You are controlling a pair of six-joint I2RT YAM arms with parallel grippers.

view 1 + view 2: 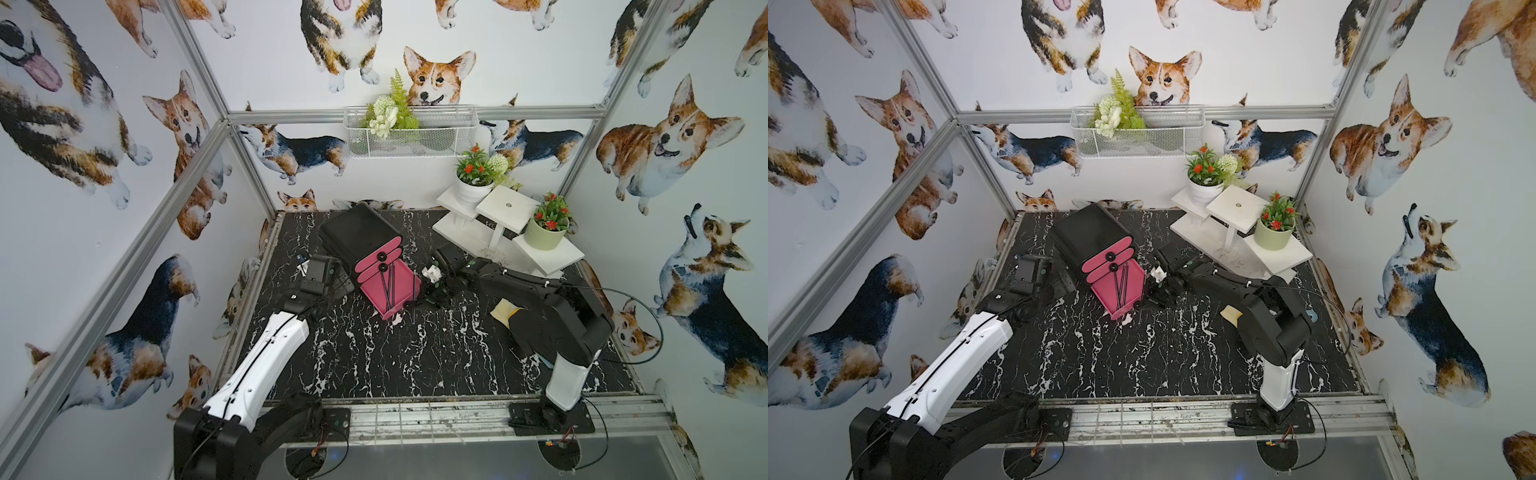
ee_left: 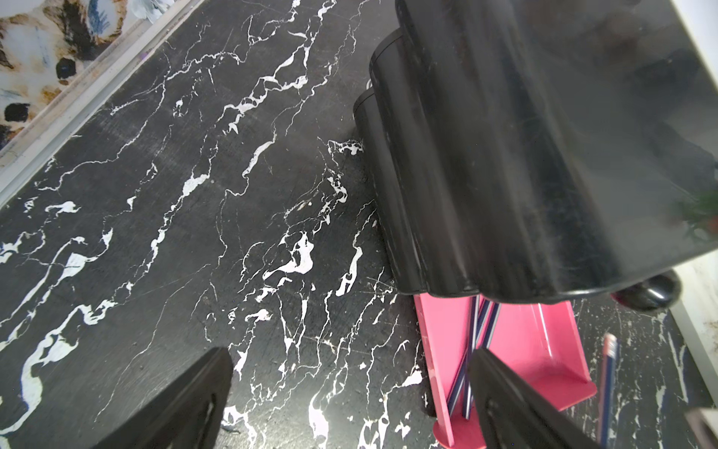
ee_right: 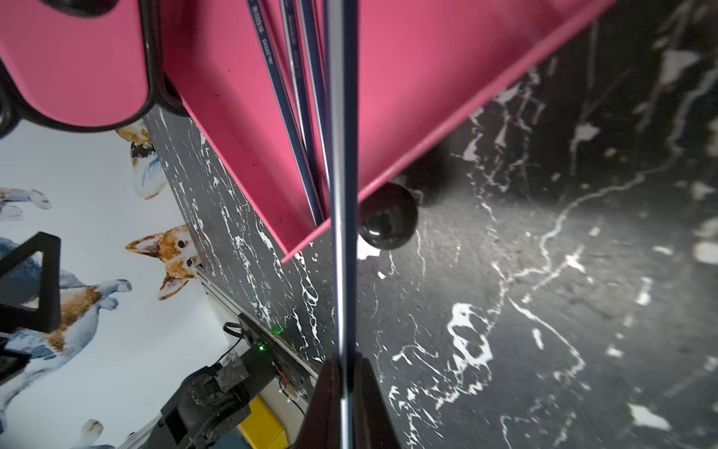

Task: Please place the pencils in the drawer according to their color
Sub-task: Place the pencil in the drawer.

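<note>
Top views, both: marbled counter (image 1: 374,353) carrying the drawer (image 1: 359,237), lowest pink tray (image 1: 405,282) pulled out, dark pencils (image 1: 390,291) inside. Beside that tray, right pincer (image 3: 342,365) clenched on another pencil (image 3: 342,194), seemingly level. Left of the drawer, left pincer (image 2: 349,352) spread wide.

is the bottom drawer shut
No, the bottom drawer is pulled out in a top view, with dark pencils lying inside.

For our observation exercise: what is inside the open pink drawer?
Three dark striped pencils lie in the drawer; its rear and their far ends are hidden by the cabinet.
</note>
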